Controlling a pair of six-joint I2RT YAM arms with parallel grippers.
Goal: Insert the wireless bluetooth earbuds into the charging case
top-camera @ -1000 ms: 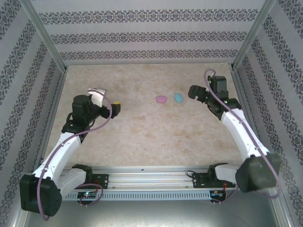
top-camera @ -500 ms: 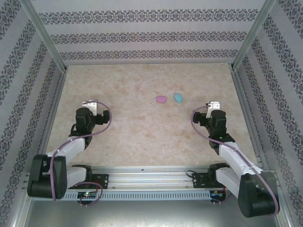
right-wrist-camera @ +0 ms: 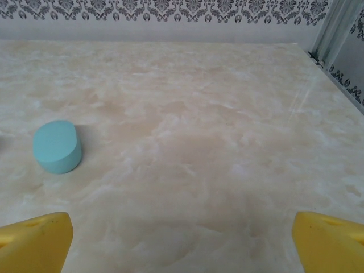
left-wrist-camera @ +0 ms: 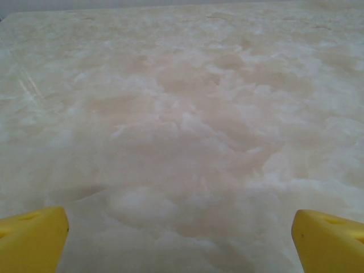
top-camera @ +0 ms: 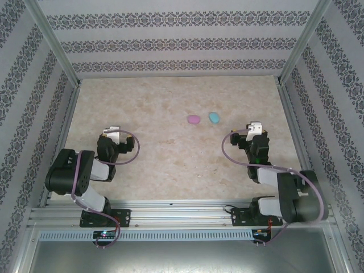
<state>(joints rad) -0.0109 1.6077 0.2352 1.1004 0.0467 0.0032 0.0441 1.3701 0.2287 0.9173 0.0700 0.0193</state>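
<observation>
Left gripper [left-wrist-camera: 182, 242] and right gripper [right-wrist-camera: 182, 242] rearward, fingers [right-wrist-camera: 35, 243] apart

We see both arms pulled back and folded down over their bases. The left gripper [top-camera: 112, 138], a second ago stretched toward the middle of the table [top-camera: 170, 165], now sits tucked near the left edge. The right gripper [top-camera: 254, 132], which was hovering just beside the turquoise case [top-camera: 214, 118], has drawn back toward the near edge, clearly apart from it.
</observation>
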